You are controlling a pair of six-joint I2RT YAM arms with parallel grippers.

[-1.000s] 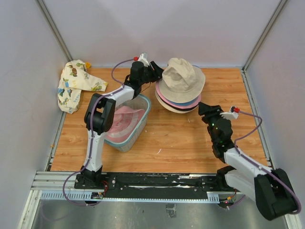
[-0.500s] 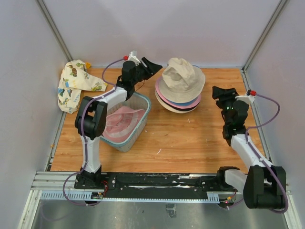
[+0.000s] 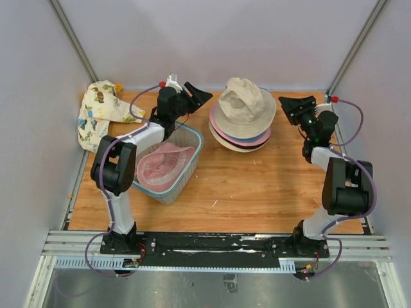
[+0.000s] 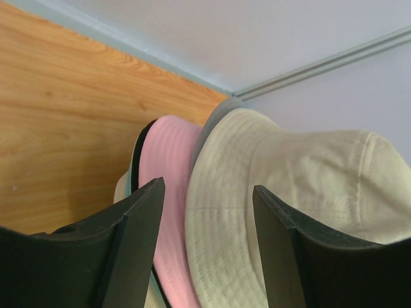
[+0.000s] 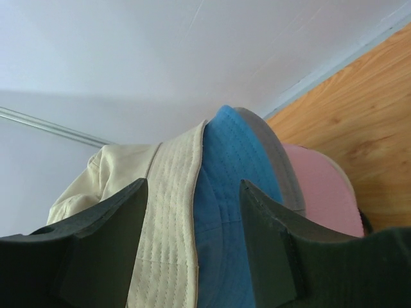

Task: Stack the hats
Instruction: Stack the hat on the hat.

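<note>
At the back middle of the table stands a stack of hats point(image 3: 241, 131) with a beige hat point(image 3: 245, 101) on top, and pink, blue and dark brims showing under it. Another pink hat point(image 3: 163, 167) lies in the mesh basket point(image 3: 195, 149). My left gripper point(image 3: 200, 96) hangs open just left of the stack, apart from it. In its wrist view the left gripper point(image 4: 207, 187) frames the beige hat point(image 4: 289, 179) and a pink brim point(image 4: 168, 167). My right gripper point(image 3: 291, 105) is open just right of the stack. The right gripper point(image 5: 192, 184) faces the beige brim point(image 5: 168, 192) and a blue hat point(image 5: 232, 168).
A cream cloth with cartoon prints point(image 3: 101, 114) lies bunched at the back left corner. The basket stands left of centre, under my left arm. Grey walls close the table on three sides, with the back wall right behind the stack.
My right arm has swung from the right middle of the table up to the back, beside the stack. My left gripper has drawn back left off the beige brim. Both sets of jaws have widened.
</note>
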